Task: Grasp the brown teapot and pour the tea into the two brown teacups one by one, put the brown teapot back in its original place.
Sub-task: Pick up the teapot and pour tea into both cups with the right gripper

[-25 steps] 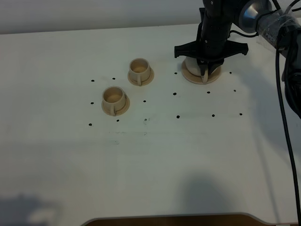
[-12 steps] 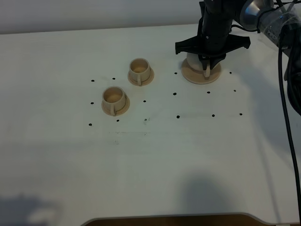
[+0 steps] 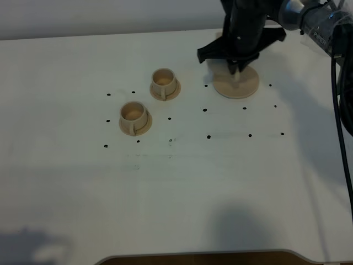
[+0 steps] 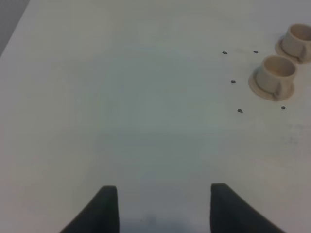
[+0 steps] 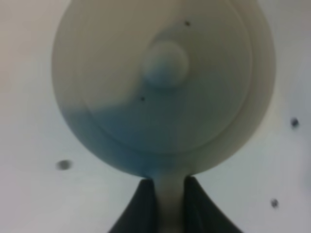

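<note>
Teapot (image 5: pixel 163 87) mostly hidden behind arm (image 3: pixel 245 22); right tool (image 5: pixel 170 181) clamps handle (image 5: pixel 170 206); left tool (image 4: pixel 164 189) spread.

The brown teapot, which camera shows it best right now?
The right wrist view: it looks straight down on the brown teapot, lid and knob filling the picture, with the right gripper shut on its handle. In the exterior high view the arm hides nearly all of it. The left wrist view shows the two brown teacups, no teapot.

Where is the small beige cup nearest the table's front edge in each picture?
Exterior high: the small beige cylindrical cup sits left of centre.
Left wrist: it is the cup closer to the camera.
Right wrist: not in it.
Shared landmark: black dots on the white table.
</note>
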`<move>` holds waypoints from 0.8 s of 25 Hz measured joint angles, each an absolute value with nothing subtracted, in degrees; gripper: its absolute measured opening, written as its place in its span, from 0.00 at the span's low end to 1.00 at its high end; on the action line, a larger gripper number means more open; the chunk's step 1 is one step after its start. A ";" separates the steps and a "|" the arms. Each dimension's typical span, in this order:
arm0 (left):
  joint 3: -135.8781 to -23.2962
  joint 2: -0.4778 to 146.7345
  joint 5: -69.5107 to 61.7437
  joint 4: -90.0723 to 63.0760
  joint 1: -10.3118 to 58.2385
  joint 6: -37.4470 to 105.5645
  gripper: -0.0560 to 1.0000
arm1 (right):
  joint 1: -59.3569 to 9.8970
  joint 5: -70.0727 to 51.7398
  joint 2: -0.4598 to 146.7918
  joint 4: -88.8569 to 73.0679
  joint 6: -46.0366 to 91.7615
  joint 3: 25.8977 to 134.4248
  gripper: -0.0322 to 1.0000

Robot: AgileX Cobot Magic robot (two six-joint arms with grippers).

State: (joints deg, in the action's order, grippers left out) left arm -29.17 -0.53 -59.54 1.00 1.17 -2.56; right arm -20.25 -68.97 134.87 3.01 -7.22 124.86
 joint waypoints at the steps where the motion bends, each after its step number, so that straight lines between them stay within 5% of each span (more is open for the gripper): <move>1: -29.17 -0.53 -59.54 1.00 1.17 -2.56 0.49 | -21.05 -68.34 134.82 3.12 -5.16 124.86 0.14; 20: -29.17 -0.53 -59.54 1.00 1.17 -2.56 0.49 | -31.28 -66.76 136.08 20.35 16.30 124.86 0.14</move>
State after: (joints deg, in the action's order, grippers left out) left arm -29.17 -0.53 -59.54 1.00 1.17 -2.56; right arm -31.28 -66.76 136.08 20.35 16.30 124.86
